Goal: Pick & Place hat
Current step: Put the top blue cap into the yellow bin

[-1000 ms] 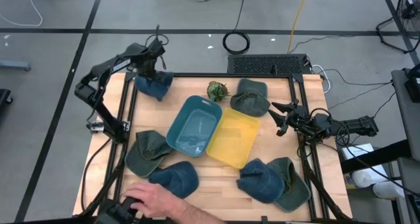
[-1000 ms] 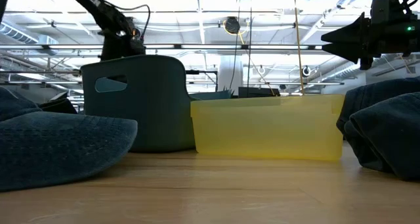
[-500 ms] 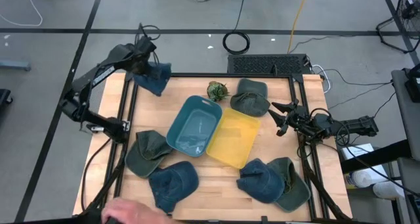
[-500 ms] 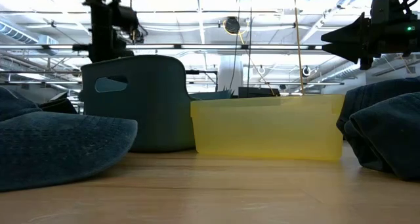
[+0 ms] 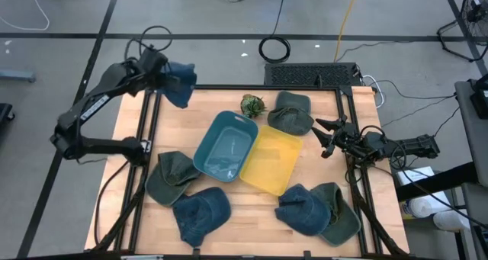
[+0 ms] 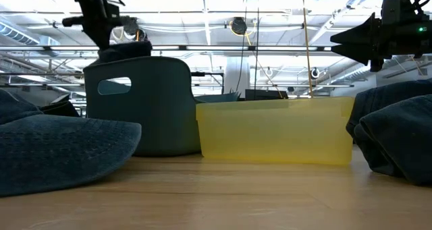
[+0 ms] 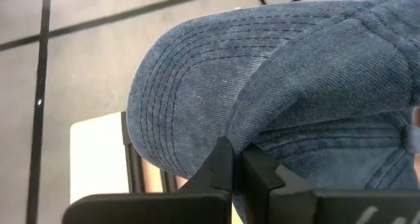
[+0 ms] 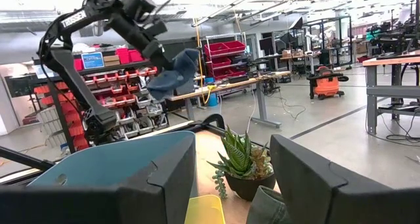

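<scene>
My left gripper [image 5: 162,71] is shut on a blue denim cap [image 5: 179,82], held high over the table's far left corner; the cap also shows in the left wrist view [image 7: 275,86] and far off in the right wrist view [image 8: 176,74]. My right gripper [image 5: 320,135] is open and empty at the table's right side, level with the yellow bin [image 5: 270,161]. The blue bin [image 5: 223,146] stands beside the yellow one at the table's middle. My left gripper pinches a fold of the blue cap [image 7: 244,140] where the brim meets the crown, between its two fingers [image 7: 220,165]. The cap is lifted clear of the table and hangs beside and below the fingers.
Other caps lie on the table: green ones at the near left [image 5: 169,176] and far middle [image 5: 290,113], blue ones at the near left [image 5: 202,213] and near right [image 5: 303,208]. A small potted plant [image 5: 252,105] stands at the far edge.
My left gripper has risen and gone toward the table's far left corner with the blue cap, which is lifted clear of the table. A person's hand at the near left edge has withdrawn out of view.
</scene>
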